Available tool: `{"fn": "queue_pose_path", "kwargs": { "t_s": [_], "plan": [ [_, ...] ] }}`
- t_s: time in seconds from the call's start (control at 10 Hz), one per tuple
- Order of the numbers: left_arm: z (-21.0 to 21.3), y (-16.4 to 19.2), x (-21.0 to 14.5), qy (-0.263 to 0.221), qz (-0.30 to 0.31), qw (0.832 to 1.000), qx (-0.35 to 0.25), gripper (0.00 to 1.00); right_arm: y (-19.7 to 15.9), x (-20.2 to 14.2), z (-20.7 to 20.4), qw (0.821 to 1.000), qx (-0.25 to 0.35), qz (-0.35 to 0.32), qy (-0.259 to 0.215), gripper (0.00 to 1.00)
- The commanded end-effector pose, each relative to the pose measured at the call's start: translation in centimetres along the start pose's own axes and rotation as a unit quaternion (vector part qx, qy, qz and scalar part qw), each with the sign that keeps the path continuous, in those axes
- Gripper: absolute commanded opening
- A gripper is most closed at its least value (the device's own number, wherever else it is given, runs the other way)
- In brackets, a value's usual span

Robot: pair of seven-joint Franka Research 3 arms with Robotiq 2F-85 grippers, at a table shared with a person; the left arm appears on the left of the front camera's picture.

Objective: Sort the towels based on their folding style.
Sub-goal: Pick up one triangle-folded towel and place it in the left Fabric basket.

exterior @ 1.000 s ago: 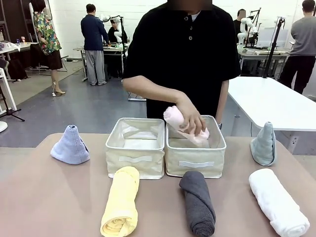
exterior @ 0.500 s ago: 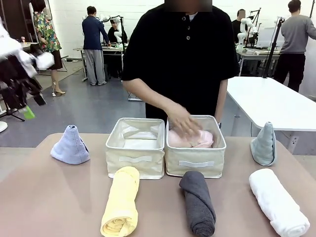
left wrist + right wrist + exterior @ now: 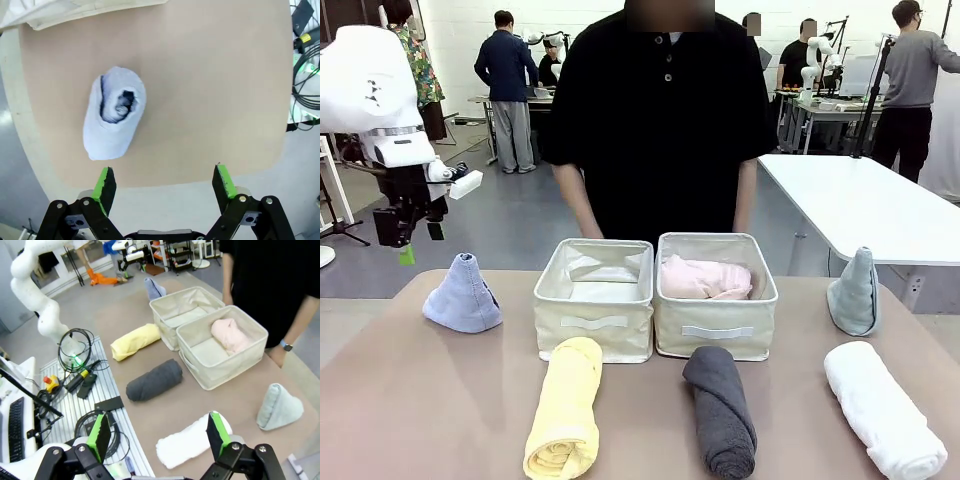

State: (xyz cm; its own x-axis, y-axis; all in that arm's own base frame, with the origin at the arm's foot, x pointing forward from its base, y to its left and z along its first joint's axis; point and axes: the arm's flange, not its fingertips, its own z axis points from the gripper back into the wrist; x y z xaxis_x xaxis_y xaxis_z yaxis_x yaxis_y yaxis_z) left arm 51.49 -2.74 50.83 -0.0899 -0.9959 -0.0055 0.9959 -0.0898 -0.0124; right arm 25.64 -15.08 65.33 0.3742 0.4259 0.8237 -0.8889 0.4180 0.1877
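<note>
Clock face laid on the bench (image 3: 410, 400): 6 is the robot's edge, 12 the person's side.

Right gripper (image 3: 158, 422): seen in its wrist view, high over the bench's near right part. Jaws wide, nothing between the pads. The white roll (image 3: 882, 408) lies just past the pad tips.

Near row: yellow roll (image 3: 564, 408) at 7, dark grey roll (image 3: 721, 410) at 6, white roll at 4. All three lie flat on the bench, apart from one another. The far end of the yellow roll sits just in front of the left bin (image 3: 595, 322). The far end of the grey roll sits just in front of the right bin (image 3: 715, 335).

Centre: the two beige bins stand side by side, walls touching. The pink roll (image 3: 705, 279) lies inside the right bin.

Flanks: light blue cone (image 3: 463, 293) upright at 10. Pale teal cone (image 3: 854, 292) upright at 2, near the bench's right edge.

Left gripper (image 3: 420, 243): hangs in the air at 10, above and to the left of the blue cone. Jaws wide, empty. Its wrist view looks straight down; the cone lies ahead of the left pad, not between the fingers.

Far, at 12: a person (image 3: 660, 120) in a black shirt stands behind the bins, forearms dropping behind the far rims.
</note>
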Motion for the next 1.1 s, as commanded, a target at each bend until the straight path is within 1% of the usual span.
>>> {"fn": "queue_pose_path", "kwargs": {
  "t_s": [0.0,0.1,0.2,0.6,0.7,0.8,1.0],
  "plan": [
    [-0.3,0.8,-0.1,-0.024,-0.038,0.999,-0.013,1.00,0.0,0.0,-0.1,1.000,0.004,0.002,-0.003,1.00],
    [-0.2,0.7,-0.2,-0.041,-0.044,0.998,-0.020,1.00,0.0,0.0,-0.1,1.000,0.004,0.002,-0.003,1.00],
    [-0.6,0.5,0.1,-0.004,-0.015,1.000,-0.004,1.00,0.0,0.0,-0.1,1.000,0.004,0.002,-0.003,1.00],
    [-0.6,0.5,0.1,-0.004,-0.015,1.000,-0.004,1.00,0.0,0.0,-0.1,1.000,0.004,0.002,-0.003,1.00],
    [-0.8,0.7,0.1,-0.012,-0.024,1.000,-0.008,1.00,0.0,0.0,-0.1,1.000,0.004,0.002,-0.003,1.00],
    [-1.5,1.6,0.3,-0.008,-0.040,0.999,0.003,1.00,0.0,0.0,-0.1,1.000,0.004,0.002,-0.003,1.00],
    [-3.0,3.3,1.2,-0.022,-0.074,0.997,0.010,1.00,0.0,0.0,-0.1,1.000,0.004,0.002,-0.003,1.00]
  ]
}}
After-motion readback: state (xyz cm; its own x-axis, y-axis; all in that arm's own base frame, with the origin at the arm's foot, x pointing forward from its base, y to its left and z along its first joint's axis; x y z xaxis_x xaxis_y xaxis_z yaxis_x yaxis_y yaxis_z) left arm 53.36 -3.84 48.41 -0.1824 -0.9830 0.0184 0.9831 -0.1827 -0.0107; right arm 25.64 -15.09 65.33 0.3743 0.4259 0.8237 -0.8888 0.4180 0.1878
